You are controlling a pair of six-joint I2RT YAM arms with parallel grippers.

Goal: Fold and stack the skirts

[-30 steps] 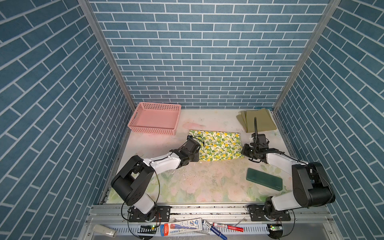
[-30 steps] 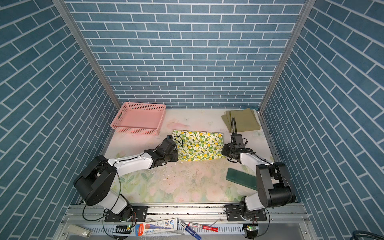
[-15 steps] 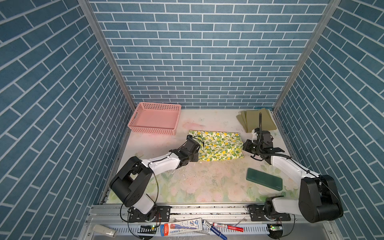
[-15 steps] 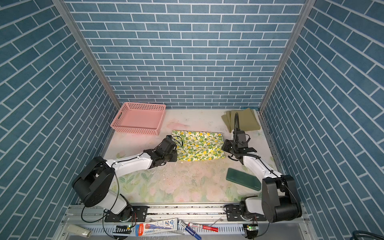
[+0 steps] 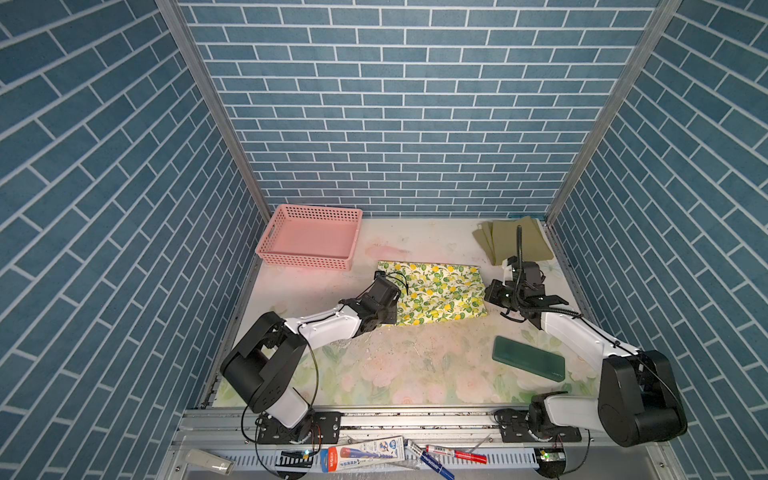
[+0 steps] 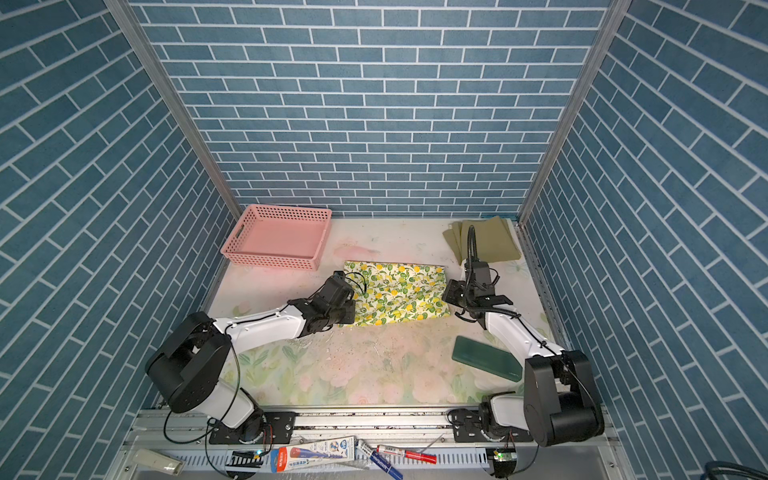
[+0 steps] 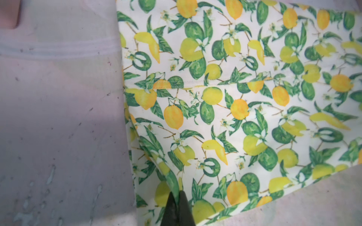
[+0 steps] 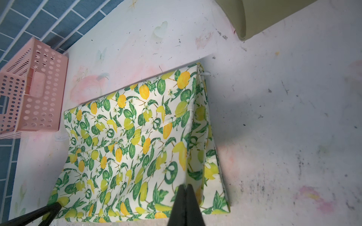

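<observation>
Lemon skirt's right end is slightly lifted and rumpled; left gripper [image 7: 176, 192] re-pinched corner, right gripper [image 8: 186, 186] pressed together at opposite edge. Fold probably next.

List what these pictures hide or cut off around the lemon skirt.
- Left gripper: tips hidden under its wrist in both top views.
- Olive skirt: cut off by the right wrist view's edge.
- Lemon skirt: far end runs beyond the left wrist frame.
- Tube: print too small in top views.

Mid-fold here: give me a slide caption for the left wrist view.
Left gripper shut on a raised fold of the lemon skirt near its edge, scuffed table alongside.
</observation>
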